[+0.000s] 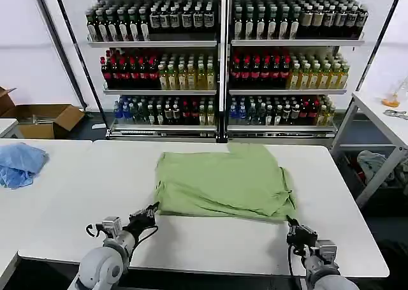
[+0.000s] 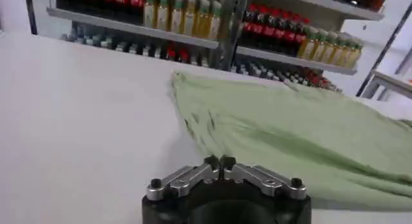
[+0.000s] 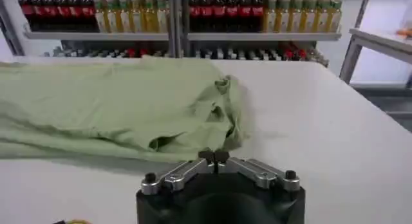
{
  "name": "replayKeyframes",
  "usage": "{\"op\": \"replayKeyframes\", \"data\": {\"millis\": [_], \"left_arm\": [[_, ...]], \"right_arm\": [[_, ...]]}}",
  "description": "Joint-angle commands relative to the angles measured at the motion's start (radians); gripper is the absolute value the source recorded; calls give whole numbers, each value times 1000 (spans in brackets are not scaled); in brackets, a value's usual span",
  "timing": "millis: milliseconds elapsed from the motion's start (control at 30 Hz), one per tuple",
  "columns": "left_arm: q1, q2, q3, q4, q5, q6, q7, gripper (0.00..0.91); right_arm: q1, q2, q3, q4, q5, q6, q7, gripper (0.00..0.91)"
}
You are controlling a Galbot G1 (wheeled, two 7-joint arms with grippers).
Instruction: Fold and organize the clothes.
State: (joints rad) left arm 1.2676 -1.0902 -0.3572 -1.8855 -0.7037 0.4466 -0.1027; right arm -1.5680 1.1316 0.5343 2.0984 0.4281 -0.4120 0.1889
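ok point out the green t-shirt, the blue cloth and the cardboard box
green t-shirt (image 1: 220, 181): head view, middle of the folded fabric
blue cloth (image 1: 19, 164): head view, centre of the bundle
cardboard box (image 1: 48, 121): head view, front wall

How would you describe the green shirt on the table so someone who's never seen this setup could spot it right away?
Start at the white table in front of the drink shelves. In its middle lies the T-shirt, partly folded and rumpled, just beyond the left gripper and the right gripper. It is light sage green, unlike the blue cloth bunched at the far left.
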Motion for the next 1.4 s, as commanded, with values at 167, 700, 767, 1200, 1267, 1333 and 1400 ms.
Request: {"op": "replayKeyframes", "data": {"millis": [167,700,767,1200,1267,1333,1400], "left_arm": [[213,85,-54,-158,-11,22,23,40],[356,103,-100,-229,119,27,54,907],[358,103,-103,-229,129,29,52,907],[352,97,-149,-289,186,-19,-16,907],[318,95,-148,-281,170,-33,-43,907],[271,92,-138,-254,148,-43,-75,907],[213,90,-126,-216,122,-46,-93,907]], "right_arm": [[-216,-11,86,157,-16,-17,4,0],[-333,24,77,199,-122,-30,6,836],[-320,25,71,192,-131,-38,9,907],[-282,11,102,266,-170,76,11,907],[-256,6,104,269,-151,77,24,907],[-169,-9,100,248,-98,65,43,907],[-96,-28,79,211,-67,41,53,907]]}}
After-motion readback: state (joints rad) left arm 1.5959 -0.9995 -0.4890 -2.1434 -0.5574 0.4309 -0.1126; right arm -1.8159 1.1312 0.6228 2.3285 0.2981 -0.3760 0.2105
